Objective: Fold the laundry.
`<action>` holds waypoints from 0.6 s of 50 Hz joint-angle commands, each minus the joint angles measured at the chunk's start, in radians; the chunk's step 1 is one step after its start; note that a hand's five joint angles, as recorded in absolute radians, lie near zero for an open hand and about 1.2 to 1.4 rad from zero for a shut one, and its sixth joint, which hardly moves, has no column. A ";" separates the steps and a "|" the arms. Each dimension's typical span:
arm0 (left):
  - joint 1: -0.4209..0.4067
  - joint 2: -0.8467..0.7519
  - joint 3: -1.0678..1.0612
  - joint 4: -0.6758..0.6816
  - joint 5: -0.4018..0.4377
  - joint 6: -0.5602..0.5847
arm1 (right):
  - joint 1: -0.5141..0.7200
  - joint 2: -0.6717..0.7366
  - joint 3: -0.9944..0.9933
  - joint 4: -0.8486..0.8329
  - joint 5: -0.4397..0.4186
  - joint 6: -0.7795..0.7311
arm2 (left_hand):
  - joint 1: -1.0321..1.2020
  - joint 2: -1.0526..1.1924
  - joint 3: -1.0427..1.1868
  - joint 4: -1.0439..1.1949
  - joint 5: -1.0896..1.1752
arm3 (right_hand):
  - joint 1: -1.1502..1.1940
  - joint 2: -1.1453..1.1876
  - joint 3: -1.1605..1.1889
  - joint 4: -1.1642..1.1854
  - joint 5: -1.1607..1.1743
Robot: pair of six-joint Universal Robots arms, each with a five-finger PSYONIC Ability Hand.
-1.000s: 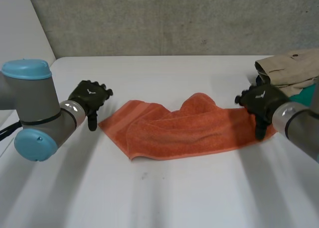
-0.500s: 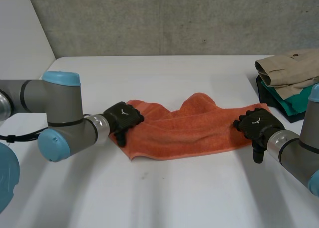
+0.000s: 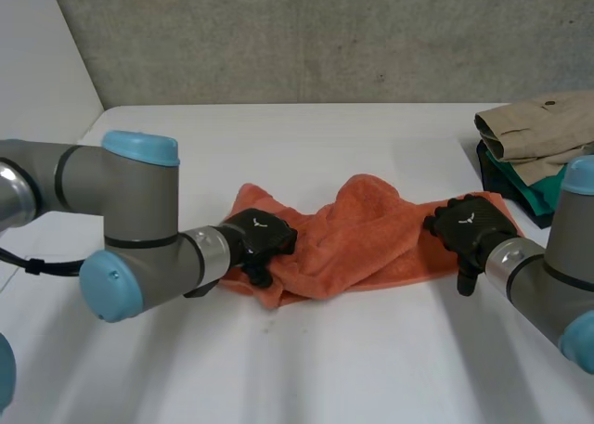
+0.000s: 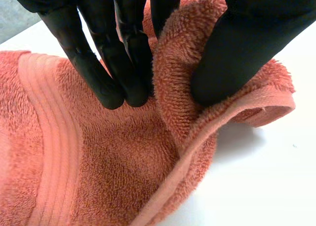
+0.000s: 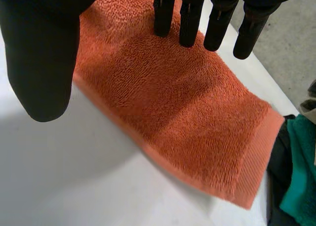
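Pushed inward since half a second before, the left hand [image 3: 260,234] had bunched its end of the orange towel [image 3: 362,234] toward the middle of the white table [image 3: 325,368], a ridge of cloth pinched between fingers [image 4: 98,72] and thumb. The right hand [image 3: 473,224] lay at the towel's other end, fingers straight, gripping nothing. Beyond it sat stacked clothes [image 3: 538,136].

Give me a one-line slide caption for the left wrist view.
Left hand pinching a raised fold of the orange towel between thumb and fingers, on the white table.
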 commanded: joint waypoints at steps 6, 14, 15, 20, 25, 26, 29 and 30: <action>-0.036 0.054 0.036 -0.030 -0.151 -0.051 | 0.067 0.161 -0.129 -0.100 0.010 0.154 | 0.263 0.210 0.220 0.211 0.245 | 0.139 0.141 0.132 0.137 0.121; -0.026 0.102 0.029 -0.046 -0.165 -0.114 | 0.095 0.271 -0.228 -0.173 0.055 0.151 | 0.263 0.210 0.220 0.211 0.245 | 0.557 0.560 0.550 0.555 0.539; -0.025 0.108 0.029 -0.046 -0.166 -0.123 | 0.095 0.273 -0.232 -0.179 0.064 0.149 | 0.263 0.210 0.220 0.211 0.245 | 0.762 0.764 0.755 0.760 0.744; -0.008 0.146 0.027 -0.059 -0.178 -0.158 | 0.087 0.235 -0.234 -0.199 0.141 0.138 | 0.263 0.210 0.220 0.211 0.245 | 1.081 1.084 1.075 1.080 1.064; -0.002 0.175 0.024 -0.108 -0.226 -0.151 | 0.052 0.081 -0.212 -0.124 0.094 0.085 | 0.263 0.210 0.220 0.211 0.245 | 1.081 1.084 1.075 1.080 1.064; -0.003 0.172 0.027 -0.124 -0.235 -0.148 | 0.049 0.063 -0.212 -0.076 0.074 0.059 | 0.263 0.210 0.220 0.211 0.245 | 1.081 1.084 1.075 1.080 1.064; -0.005 0.160 0.029 -0.208 -0.273 -0.111 | 0.030 0.029 -0.235 0.164 -0.001 -0.071 | 0.263 0.210 0.220 0.211 0.245 | 1.081 1.084 1.075 1.080 1.064; -0.005 0.155 0.029 -0.231 -0.283 -0.100 | 0.027 0.029 -0.247 0.224 -0.015 -0.105 | 0.263 0.210 0.220 0.211 0.245 | 1.081 1.084 1.075 1.080 1.064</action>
